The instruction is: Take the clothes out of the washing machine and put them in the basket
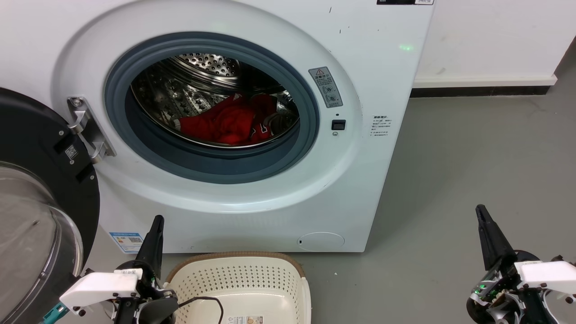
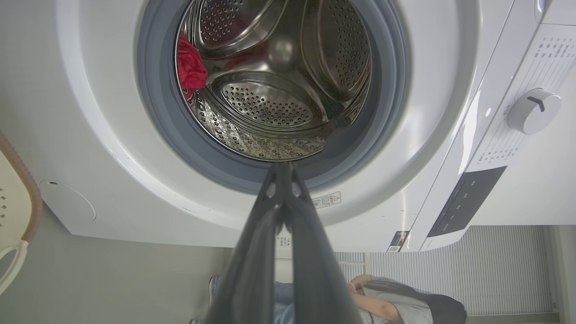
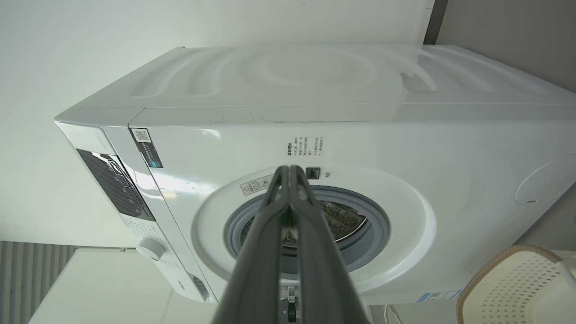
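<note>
The white washing machine stands with its black-rimmed glass door swung open to the left. Red clothes with some white trim lie low in the steel drum; a red bunch of clothes shows at the drum's left in the left wrist view. The cream basket sits on the floor just in front of the washer. My left gripper is shut and empty beside the basket's left rim. My right gripper is shut and empty, out over the floor to the washer's right.
Grey floor stretches right of the washer to a white wall with a dark baseboard. A black cable loops over the basket's left part. A seated person shows behind my left fingers.
</note>
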Robot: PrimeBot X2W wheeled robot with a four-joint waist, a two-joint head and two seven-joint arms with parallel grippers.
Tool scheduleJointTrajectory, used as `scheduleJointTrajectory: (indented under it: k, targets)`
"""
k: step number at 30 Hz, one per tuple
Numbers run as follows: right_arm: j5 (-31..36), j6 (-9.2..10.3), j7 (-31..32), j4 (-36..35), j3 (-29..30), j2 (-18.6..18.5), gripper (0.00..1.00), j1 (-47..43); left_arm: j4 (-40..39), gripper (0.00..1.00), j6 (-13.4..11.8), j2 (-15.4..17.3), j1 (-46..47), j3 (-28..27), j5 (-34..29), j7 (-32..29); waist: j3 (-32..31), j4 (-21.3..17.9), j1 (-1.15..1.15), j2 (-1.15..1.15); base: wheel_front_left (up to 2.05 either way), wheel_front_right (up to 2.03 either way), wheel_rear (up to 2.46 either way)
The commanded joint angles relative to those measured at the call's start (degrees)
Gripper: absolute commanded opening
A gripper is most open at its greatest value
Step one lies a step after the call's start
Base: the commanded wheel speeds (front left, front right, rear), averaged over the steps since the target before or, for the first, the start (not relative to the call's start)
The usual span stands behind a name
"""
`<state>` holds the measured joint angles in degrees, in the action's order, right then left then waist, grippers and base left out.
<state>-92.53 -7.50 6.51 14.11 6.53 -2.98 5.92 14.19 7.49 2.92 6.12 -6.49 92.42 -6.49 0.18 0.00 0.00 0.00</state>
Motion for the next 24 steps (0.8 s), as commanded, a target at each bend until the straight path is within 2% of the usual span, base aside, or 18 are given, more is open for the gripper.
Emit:
scheduleJointTrajectory:
  k: [1, 7, 8, 17, 24]
  targets:
    - [0.26, 0.01, 0.02, 0.07, -0.02, 0.15, 0.00, 0.71, -0.09, 0.00, 0.10, -0.15, 0.33, -0.15, 0.00, -0.13, 0.00, 0.00, 0.00, 0.00, 0.00, 0.00, 0.00]
    - [0.26, 0.02, 0.02, 0.07, -0.03, 0.15, 0.00, 0.71, -0.10, 0.00, 0.10, -0.15, 0.33, -0.15, 0.00, -0.13, 0.00, 0.00, 0.00, 0.00, 0.00, 0.00, 0.00]
    - [0.00, 0.00, 0.00, 0.00, 0.00, 0.00, 1.00, 0.00, -0.01, 1.00, 0.00, 0.00, 0.00, 0.00, 0.00, 0.00, 0.00, 0.00, 0.00, 0.00, 0.00, 0.00, 0.00]
    - [1.68, 0.01, -1.85, -0.24, -1.10, -0.02, 1.00, -1.56, 0.10, 1.00, -0.01, -0.05, -0.83, 1.91, -0.90, 1.87, 0.01, -0.11, 0.00, 0.00, 0.00, 0.00, 0.00]
    - [8.58, 0.01, -3.80, -2.00, -0.92, -0.01, 1.00, -2.31, -1.81, 1.00, -0.01, -0.02, -0.78, 2.40, -5.94, 3.82, -0.04, -0.20, 0.00, 0.00, 0.00, 0.00, 0.00]
